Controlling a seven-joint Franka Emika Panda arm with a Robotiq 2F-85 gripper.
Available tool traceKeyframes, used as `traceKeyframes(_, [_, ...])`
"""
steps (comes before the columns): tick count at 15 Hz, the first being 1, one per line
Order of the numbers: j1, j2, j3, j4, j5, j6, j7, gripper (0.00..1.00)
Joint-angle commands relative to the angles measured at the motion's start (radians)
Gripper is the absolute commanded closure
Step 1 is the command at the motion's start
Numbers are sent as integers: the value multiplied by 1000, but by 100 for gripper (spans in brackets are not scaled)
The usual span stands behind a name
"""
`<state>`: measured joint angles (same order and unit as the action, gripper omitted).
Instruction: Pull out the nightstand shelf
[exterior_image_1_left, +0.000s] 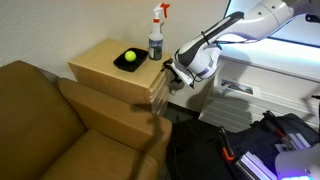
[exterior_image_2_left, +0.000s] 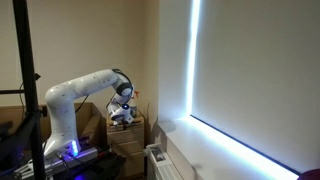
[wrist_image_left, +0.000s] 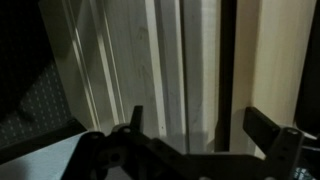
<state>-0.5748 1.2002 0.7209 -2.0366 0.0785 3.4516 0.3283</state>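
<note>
The nightstand (exterior_image_1_left: 100, 62) is a light tan wood cabinet beside a brown sofa; it also shows below the arm in an exterior view (exterior_image_2_left: 128, 138). Its stacked front edges (exterior_image_1_left: 156, 93) face the robot. The thin shelf just under the top is too small to make out in the exterior views. My gripper (exterior_image_1_left: 170, 73) is at the top front edge of the cabinet, also seen in an exterior view (exterior_image_2_left: 125, 113). In the wrist view the gripper (wrist_image_left: 198, 125) is open, its two dark fingers spread in front of tan wood bands (wrist_image_left: 165, 60) and a dark gap (wrist_image_left: 228, 60).
A green ball in a black bowl (exterior_image_1_left: 127, 58) and a white spray bottle (exterior_image_1_left: 156, 35) stand on the nightstand top. The brown leather sofa (exterior_image_1_left: 50, 120) adjoins the cabinet. A white radiator (exterior_image_1_left: 260, 80) and black bags (exterior_image_1_left: 250, 140) lie nearby.
</note>
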Motion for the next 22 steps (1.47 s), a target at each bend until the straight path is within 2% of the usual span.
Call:
traceKeyframes(1, [27, -20, -22, 2, 4, -2, 7, 0])
traceKeyframes(5, [41, -39, -34, 0, 5, -2, 15, 0])
traceKeyframes(7, [82, -61, -76, 6, 50, -11, 37, 0])
traceKeyframes(9, [83, -50, -86, 3, 47, 9, 39, 0])
traceKeyframes(10, [61, -42, -64, 3, 19, -1, 29, 0])
traceKeyframes(15, [67, -28, -75, 13, 16, 1, 30, 0])
traceKeyframes(17, [41, 17, -38, 35, -10, -5, 30, 0])
traceKeyframes(20, [71, 46, -39, 65, -18, -36, 17, 0])
traceKeyframes(22, [102, 51, -65, 82, -6, -66, 14, 0])
